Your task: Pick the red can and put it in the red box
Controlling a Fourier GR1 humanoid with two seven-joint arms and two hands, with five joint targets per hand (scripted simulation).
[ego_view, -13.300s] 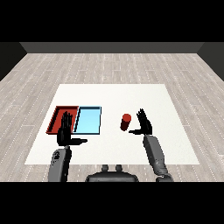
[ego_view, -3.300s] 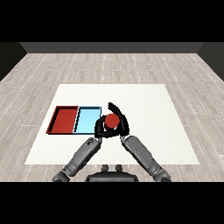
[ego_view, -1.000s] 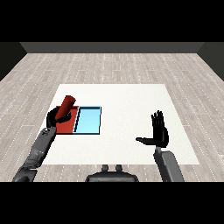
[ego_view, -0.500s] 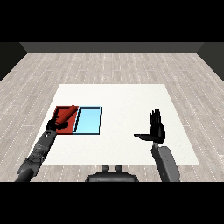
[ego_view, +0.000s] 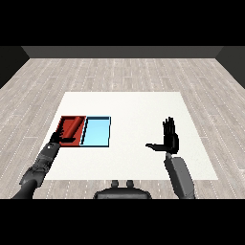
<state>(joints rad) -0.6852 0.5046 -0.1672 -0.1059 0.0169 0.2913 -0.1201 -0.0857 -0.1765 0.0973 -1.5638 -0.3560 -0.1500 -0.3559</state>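
Red can [ego_view: 72,126] lying in the red tray [ego_view: 62,127], left hand [ego_view: 58,138] at the tray's near edge.

Can is resting on its side inside the red tray, w/ the light blue tray [ego_view: 95,131] sitting just beside it on the right, both on the white table [ego_view: 129,107]. Left hand is reaching to the tray's near-left corner; can't tell from here if its fingers are open or curled, or whether it's touching the can. Right hand [ego_view: 168,139] is hovering over the table well apart on the right, fingers straight and pointing up, thumb sticking out left, holding nothing.
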